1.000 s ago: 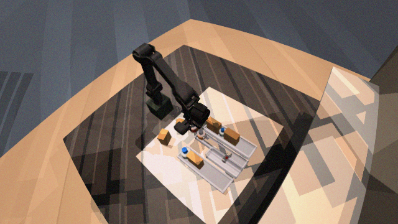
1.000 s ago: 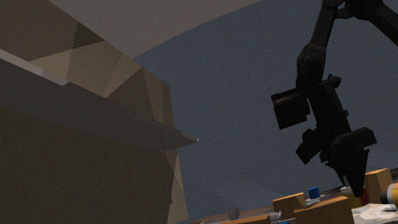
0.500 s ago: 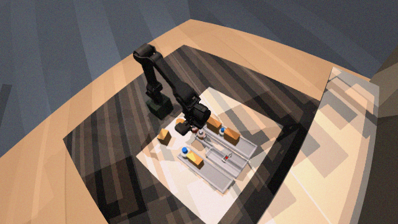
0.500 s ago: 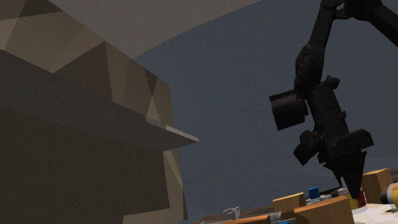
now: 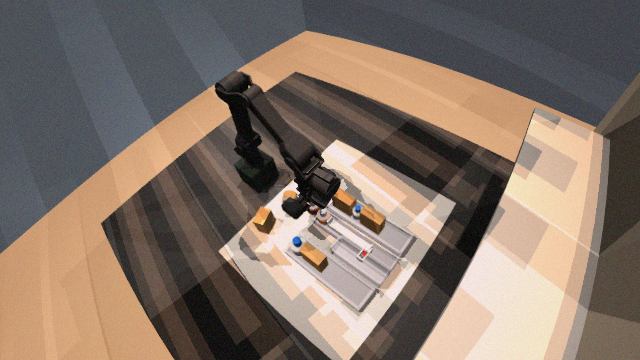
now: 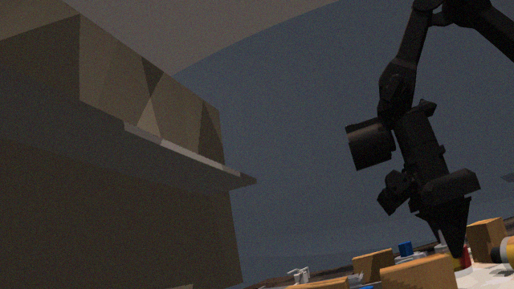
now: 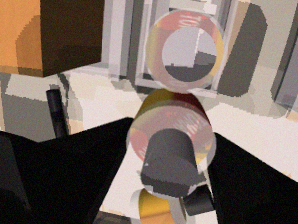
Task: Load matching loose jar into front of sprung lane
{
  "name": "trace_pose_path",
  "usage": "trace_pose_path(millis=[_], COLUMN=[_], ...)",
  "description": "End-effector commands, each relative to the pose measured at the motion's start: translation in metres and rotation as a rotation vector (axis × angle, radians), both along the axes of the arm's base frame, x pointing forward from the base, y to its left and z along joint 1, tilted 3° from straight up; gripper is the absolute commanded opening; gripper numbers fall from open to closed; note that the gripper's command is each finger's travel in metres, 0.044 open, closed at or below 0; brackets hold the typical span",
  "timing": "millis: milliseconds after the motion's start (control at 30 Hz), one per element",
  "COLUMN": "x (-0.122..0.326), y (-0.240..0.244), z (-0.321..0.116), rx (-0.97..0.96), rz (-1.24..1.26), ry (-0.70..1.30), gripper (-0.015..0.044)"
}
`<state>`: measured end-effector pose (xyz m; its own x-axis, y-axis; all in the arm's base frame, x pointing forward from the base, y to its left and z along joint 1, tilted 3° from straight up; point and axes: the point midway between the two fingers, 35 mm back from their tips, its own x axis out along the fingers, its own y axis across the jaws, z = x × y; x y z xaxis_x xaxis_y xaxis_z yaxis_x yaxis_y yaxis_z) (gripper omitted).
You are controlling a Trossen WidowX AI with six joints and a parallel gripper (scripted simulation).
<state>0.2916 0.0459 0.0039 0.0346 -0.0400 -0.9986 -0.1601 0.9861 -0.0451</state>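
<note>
The held jar has a red-and-yellow label and a grey cap. My gripper is shut on it. The matching jar, with a pale cap, stands at the front end of the middle, sprung lane. The held jar is low, just outside that front end and in line with the lane jar. In the wrist view the two jars overlap at their edges, so I cannot tell whether they touch. The pusher plate's contact with the lane jar is hidden.
Side lanes hold blue-capped jars and orange boxes. Another orange box stands outside the lanes. A yellow jar with a dark cap lies on its side near the gripper.
</note>
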Motion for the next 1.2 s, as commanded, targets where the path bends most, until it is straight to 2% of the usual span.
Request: trace_pose_path(millis=[0,1167], x=[0.005,0.018], y=[0.001,0.003], z=[0.002,0.003], rx=[0.004,0.004], rz=[0.005,0.005], ry=[-0.012,-0.013], gripper=[0.0000,0.0000])
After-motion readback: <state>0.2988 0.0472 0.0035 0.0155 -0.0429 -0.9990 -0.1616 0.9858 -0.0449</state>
